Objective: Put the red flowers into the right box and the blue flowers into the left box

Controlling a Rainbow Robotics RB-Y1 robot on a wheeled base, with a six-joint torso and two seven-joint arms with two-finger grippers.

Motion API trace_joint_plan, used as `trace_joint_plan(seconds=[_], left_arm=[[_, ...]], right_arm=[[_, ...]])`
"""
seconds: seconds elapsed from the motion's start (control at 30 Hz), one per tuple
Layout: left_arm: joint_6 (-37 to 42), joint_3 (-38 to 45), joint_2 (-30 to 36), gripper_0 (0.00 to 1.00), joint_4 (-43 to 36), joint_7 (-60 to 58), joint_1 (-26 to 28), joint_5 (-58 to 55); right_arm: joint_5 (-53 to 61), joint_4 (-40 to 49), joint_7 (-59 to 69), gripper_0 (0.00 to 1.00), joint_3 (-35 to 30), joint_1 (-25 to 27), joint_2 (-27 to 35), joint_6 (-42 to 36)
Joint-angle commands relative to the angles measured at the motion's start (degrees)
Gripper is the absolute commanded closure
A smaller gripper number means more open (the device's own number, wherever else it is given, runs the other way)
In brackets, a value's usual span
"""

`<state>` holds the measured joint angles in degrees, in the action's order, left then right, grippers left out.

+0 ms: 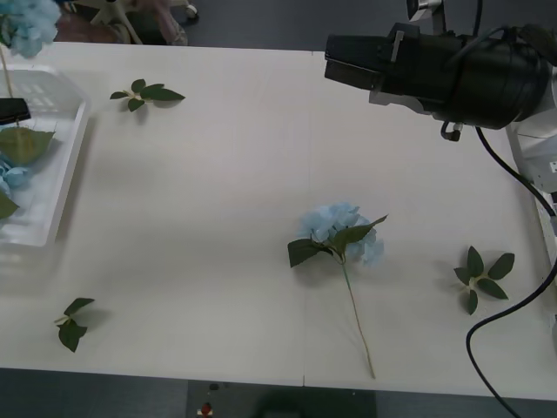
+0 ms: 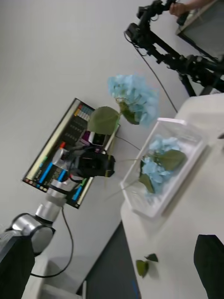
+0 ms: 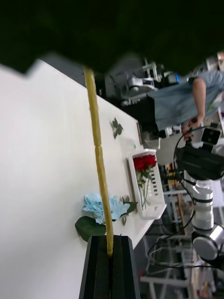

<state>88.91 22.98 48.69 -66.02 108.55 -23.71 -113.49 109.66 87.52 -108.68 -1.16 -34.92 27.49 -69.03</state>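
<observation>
Blue flowers (image 1: 19, 165) lie in the left box (image 1: 65, 174); above it the left gripper (image 3: 111, 261) pinches another's stem. One more (image 1: 341, 232) lies mid-table. The left wrist view reveals red flowers (image 3: 144, 163) in the right box (image 3: 157, 212). The right gripper (image 1: 348, 61) hovers high; its fingers' state is unclear.

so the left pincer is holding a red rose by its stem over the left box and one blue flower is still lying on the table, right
Not quite: the left pincer holds a blue flower, not a red rose, by its stem over the left box, as the right wrist view shows. One blue flower on the table is correct.
</observation>
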Motion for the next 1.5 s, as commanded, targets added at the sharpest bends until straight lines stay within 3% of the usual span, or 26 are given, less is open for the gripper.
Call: trace_joint_plan(seconds=[0.03, 0.37, 0.63, 0.83, 0.9, 0.97, 1.07, 1.17, 1.4, 1.5], left_arm=[[3.6, 4.4, 4.8, 1.00, 3.9, -2.7, 3.3, 0.6], [3.7, 6.6, 11.2, 1.00, 12.1, -3.6, 13.2, 1.0], [1.1, 4.0, 15.4, 1.00, 17.7, -3.3, 13.9, 1.3], [-0.9, 2.6, 15.3, 0.98, 17.9, -2.6, 13.8, 2.5], [-1.3, 2.0, 15.3, 0.89, 17.9, -2.6, 13.7, 2.5], [-1.7, 1.5, 15.4, 0.41, 17.9, -2.4, 13.8, 2.4], [-1.6, 1.5, 15.3, 0.17, 17.9, -1.9, 13.8, 2.4], [-1.5, 1.5, 15.3, 0.00, 17.9, -1.6, 13.8, 2.0], [-0.1, 1.8, 15.4, 0.00, 17.7, -0.9, 13.8, -0.6], [1.6, 2.0, 15.4, 0.00, 14.1, -0.9, 13.8, -2.9]], right_arm=[[-3.8, 1.8, 2.2, 0.00, 0.6, -1.1, 5.3, -1.3], [-16.5, 1.8, 14.5, 0.00, 0.5, -1.1, 12.5, -13.7], [-28.4, 7.7, 22.2, 0.00, 0.3, -1.1, 15.3, -25.7], [-38.2, 17.3, 31.2, 0.00, 0.3, -0.6, 14.5, -37.6], [-40.5, 20.5, 33.0, 0.00, 0.3, 0.3, 13.5, -39.7], [-43.6, 25.0, 35.0, 0.00, 0.4, 2.5, 12.2, -41.0], [-46.4, 29.9, 36.3, 0.00, 0.9, 5.7, 11.1, -41.0], [-49.1, 33.7, 36.3, 0.00, 1.5, 9.3, 10.3, -41.0], [-56.1, 37.6, 36.7, 0.00, 6.2, 13.7, 8.5, -41.0], [-60.5, 37.6, 37.0, 0.00, 9.5, 14.6, 6.6, -39.8]])
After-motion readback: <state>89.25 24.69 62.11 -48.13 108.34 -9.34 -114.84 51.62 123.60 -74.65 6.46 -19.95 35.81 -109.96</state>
